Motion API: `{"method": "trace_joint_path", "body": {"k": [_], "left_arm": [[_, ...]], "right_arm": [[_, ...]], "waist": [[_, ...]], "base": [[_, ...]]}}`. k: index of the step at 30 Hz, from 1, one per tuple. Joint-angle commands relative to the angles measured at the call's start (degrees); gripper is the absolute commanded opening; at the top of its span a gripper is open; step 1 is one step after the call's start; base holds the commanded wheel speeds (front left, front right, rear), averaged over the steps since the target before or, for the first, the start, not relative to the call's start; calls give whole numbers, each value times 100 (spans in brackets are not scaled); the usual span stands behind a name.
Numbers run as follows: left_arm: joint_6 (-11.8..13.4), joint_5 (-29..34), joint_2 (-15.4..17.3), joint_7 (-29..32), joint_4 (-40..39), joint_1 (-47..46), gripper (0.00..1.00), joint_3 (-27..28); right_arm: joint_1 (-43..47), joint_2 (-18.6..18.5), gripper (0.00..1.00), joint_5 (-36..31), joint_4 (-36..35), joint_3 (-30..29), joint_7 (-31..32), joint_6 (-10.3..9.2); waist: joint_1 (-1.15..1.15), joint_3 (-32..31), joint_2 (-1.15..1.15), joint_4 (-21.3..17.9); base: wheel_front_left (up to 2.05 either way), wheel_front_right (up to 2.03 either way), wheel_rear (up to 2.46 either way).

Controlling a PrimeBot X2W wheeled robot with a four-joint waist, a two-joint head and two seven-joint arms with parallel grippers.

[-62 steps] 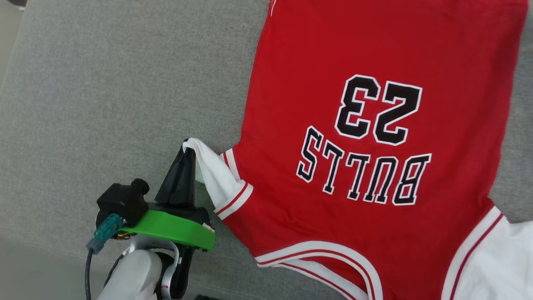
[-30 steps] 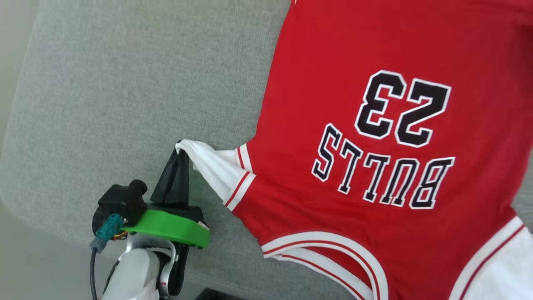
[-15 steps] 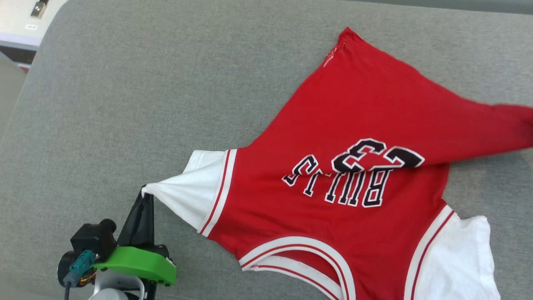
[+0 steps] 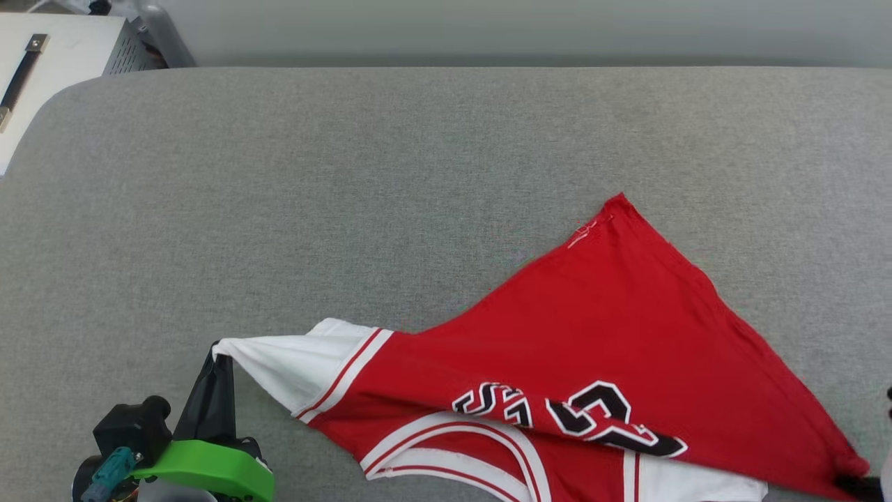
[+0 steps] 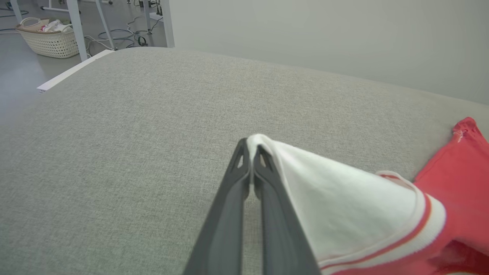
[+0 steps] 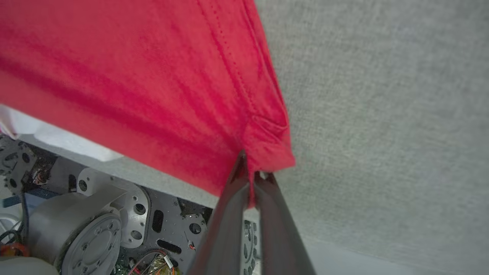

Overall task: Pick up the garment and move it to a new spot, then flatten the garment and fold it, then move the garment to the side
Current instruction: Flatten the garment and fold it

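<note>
Both jaws clamp tight on the garment (image 4: 592,328).

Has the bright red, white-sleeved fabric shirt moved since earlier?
Yes, the red shirt slid toward the robot, away from the far edge of the grey padded surface.

The garment (image 4: 613,321) is soft matt cloth, the grey surface (image 4: 348,209) coarse woven fabric.

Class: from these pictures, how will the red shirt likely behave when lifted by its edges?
Probably floppy: the garment folds over itself between the left hand and right hand. Likely light: two thin pinches hold it taut.
</note>
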Motion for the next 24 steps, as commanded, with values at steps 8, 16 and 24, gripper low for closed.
{"method": "trace_joint_path", "body": {"k": [8, 16, 24], "left_arm": [[53, -23, 32, 10, 17, -6, 0, -43], [64, -24, 44, 22, 7, 39, 0, -107], [61, 13, -2, 40, -142, -79, 0, -253]], "right_arm": [[449, 796, 55, -552, 284, -264, -496, -3], [76, 912, 100, -783, -205, -1329, -1118, -3], [-1061, 913, 100, -1241, -1393, -2012, -864, -3]], "waist": [[0, 5, 0, -48], [0, -137, 0, -34], [0, 90, 0, 151]], "base": [[0, 0, 0], [0, 0, 0], [0, 0, 0]]}}
